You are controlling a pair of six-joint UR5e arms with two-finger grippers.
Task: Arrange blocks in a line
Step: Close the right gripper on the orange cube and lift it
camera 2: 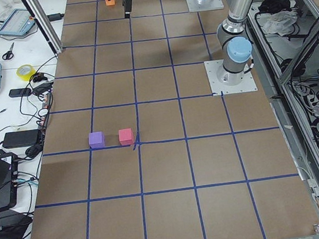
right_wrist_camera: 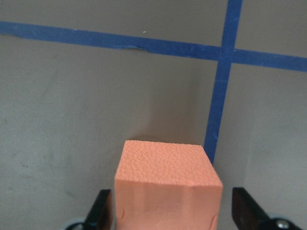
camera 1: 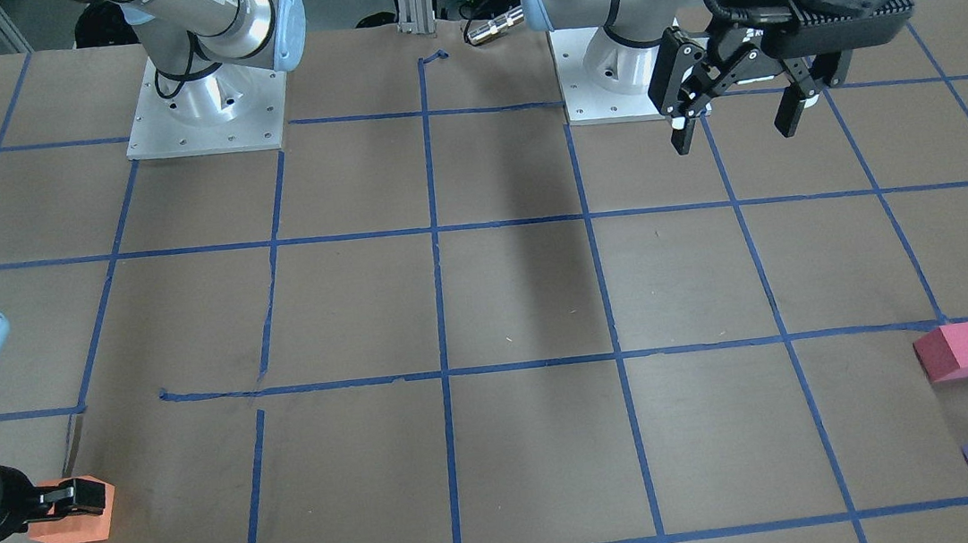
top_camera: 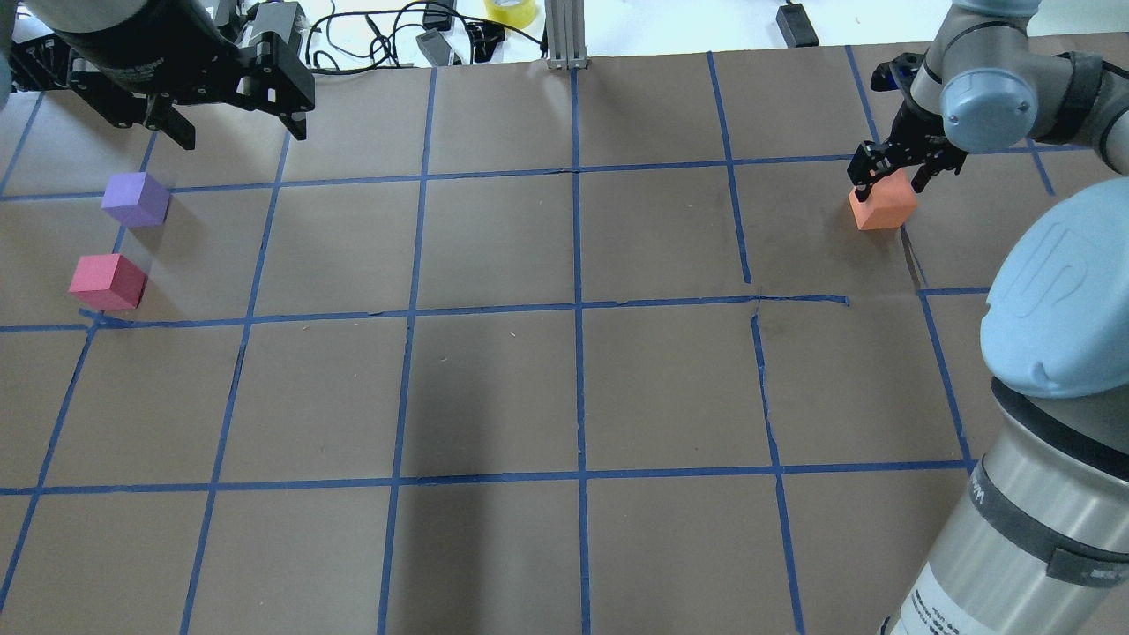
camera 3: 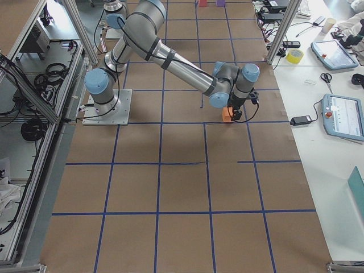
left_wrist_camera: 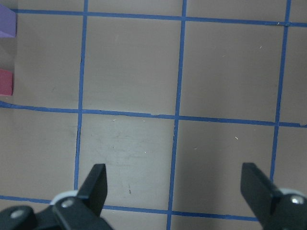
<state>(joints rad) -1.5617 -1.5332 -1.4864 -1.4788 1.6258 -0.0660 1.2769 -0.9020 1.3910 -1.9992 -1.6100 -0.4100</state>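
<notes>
The orange block (top_camera: 882, 207) sits on the table at the right, near a tape crossing. My right gripper (top_camera: 891, 176) is open and straddles it. In the right wrist view the block (right_wrist_camera: 168, 187) fills most of the gap between the fingers (right_wrist_camera: 101, 208), with a narrow gap left on its right side. The pinkish-red block (top_camera: 108, 280) and the purple block (top_camera: 135, 198) sit close together at the far left. My left gripper (top_camera: 234, 132) is open and empty, held high beyond the purple block. Its wrist view shows both blocks at the left edge.
Blue tape divides the brown table (top_camera: 573, 397) into grid squares. The two arm base plates (camera 1: 205, 112) (camera 1: 617, 86) stand at the robot's edge. Cables and a yellow tape roll (top_camera: 510, 11) lie beyond the far edge.
</notes>
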